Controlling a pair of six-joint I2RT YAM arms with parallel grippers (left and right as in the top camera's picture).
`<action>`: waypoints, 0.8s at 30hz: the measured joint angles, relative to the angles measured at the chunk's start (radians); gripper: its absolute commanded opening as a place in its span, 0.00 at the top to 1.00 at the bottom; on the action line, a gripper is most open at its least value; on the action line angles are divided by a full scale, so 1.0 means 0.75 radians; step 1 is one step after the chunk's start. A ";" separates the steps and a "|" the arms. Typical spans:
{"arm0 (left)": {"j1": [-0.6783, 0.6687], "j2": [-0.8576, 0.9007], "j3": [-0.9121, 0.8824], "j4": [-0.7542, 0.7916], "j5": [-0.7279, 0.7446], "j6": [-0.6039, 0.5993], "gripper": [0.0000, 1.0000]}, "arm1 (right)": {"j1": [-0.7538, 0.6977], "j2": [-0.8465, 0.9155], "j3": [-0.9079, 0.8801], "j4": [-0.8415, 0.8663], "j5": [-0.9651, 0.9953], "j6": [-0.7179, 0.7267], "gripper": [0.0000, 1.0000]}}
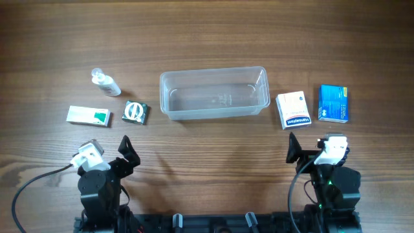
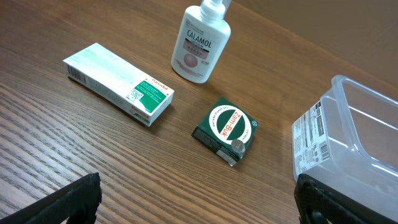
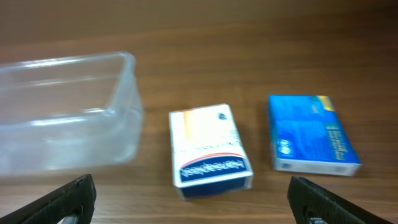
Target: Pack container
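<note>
Overhead, wooden table (image 1: 207, 39): one white-green carton (image 1: 88, 116); one white lotion bottle (image 1: 105, 83); one dark-green square box (image 1: 135, 112); one clear plastic rectangular container (image 1: 213, 94), centre; one white-navy box (image 1: 293, 110); one blue box (image 1: 333, 103). Left gripper (image 2: 202, 202), right gripper (image 3: 193, 202): fingers spread wide.

Robot lab bench: left arm (image 1: 98, 184) and right arm (image 1: 331, 180) at a wood-grain table (image 1: 207, 39).

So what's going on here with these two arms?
Nothing is being handled yet. The left claw and right claw are open and empty, touching nothing. The clear container sits empty in the middle, with a lotion bottle, green-and-white box and Zam-Buk box to its left, and a white box and blue box to its right.
</note>
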 measured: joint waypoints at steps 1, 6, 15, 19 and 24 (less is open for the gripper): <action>0.000 0.000 0.000 0.000 0.001 0.000 0.00 | 0.000 0.000 -0.001 0.022 -0.021 0.058 0.00; 0.000 0.000 0.000 0.000 0.001 0.000 0.00 | 0.000 0.000 -0.002 0.129 -0.100 0.383 0.00; 0.000 0.000 0.000 0.001 0.001 0.000 0.00 | 0.000 0.099 0.233 0.205 -0.327 0.374 0.00; 0.000 0.001 -0.001 0.002 0.000 0.000 0.00 | 0.000 0.380 0.586 0.004 -0.327 0.293 0.00; 0.001 -0.001 -0.002 0.004 0.001 0.000 0.00 | 0.000 0.845 0.984 -0.279 -0.313 0.176 0.00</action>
